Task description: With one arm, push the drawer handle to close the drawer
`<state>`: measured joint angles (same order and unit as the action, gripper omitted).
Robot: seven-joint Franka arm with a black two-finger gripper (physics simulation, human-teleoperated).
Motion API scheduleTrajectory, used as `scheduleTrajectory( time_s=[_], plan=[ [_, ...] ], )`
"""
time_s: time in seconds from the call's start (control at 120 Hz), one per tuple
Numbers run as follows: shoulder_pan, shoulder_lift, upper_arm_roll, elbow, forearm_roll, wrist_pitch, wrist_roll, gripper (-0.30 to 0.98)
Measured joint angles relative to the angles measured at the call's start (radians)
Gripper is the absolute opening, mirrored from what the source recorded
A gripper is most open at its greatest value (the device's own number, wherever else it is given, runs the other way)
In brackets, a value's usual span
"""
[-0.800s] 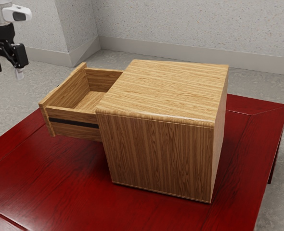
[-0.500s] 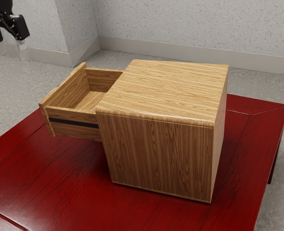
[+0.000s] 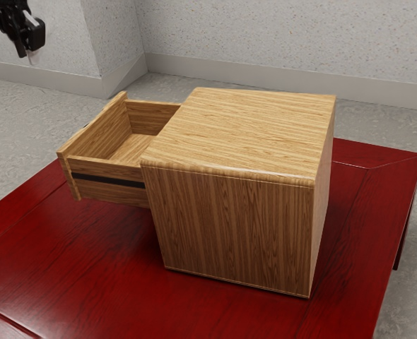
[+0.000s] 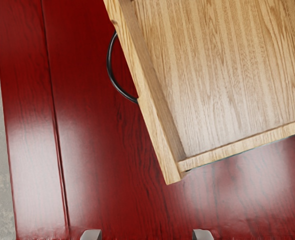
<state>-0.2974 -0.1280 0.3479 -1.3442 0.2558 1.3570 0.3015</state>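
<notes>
At the upper left corner of the exterior view, my gripper (image 3: 29, 52) hangs in the air, higher than the drawer and away from it. Its fingertips stand wide apart at the lower edge of the wrist view, so the gripper (image 4: 147, 235) is open with nothing held. The wooden drawer (image 3: 102, 169) is pulled well out of its cabinet (image 3: 230, 226). Looking down, the wrist view has the inside of the drawer (image 4: 222, 75) and, on its front panel, a curved black handle (image 4: 111, 69). Nothing touches the handle.
The cabinet stands on a glossy red wooden table (image 3: 67, 261), whose far corner lies at the exterior view's right. Behind are a grey floor (image 3: 18, 127) and a speckled wall (image 3: 265, 42). In the wrist view, the red table (image 4: 97, 165) extends beyond the drawer front.
My hand has risen in the exterior view and tilted somewhat. The drawer and cabinet have stayed where they were.
</notes>
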Motion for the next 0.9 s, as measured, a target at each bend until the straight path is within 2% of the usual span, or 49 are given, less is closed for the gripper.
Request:
scheduleTrajectory(
  time_s=[0.075,0.175,0.3,0.542,0.708,0.9],
  plan=[
    [-0.005,-0.002,0.004,-0.023,0.008,0.004,0.040,0.06],
    [-0.166,-0.014,0.149,-0.055,0.030,0.022,0.087,-0.01],
    [-0.462,-0.030,0.421,-0.079,0.068,0.048,0.136,-0.06],
    [-0.872,-0.126,0.814,-0.164,0.163,0.125,0.206,-0.09],
    [-1.043,-0.234,0.967,-0.215,0.262,0.189,0.242,-0.10],
    [-1.158,-0.387,1.032,-0.257,0.405,0.258,0.277,-0.10]
  ],
)
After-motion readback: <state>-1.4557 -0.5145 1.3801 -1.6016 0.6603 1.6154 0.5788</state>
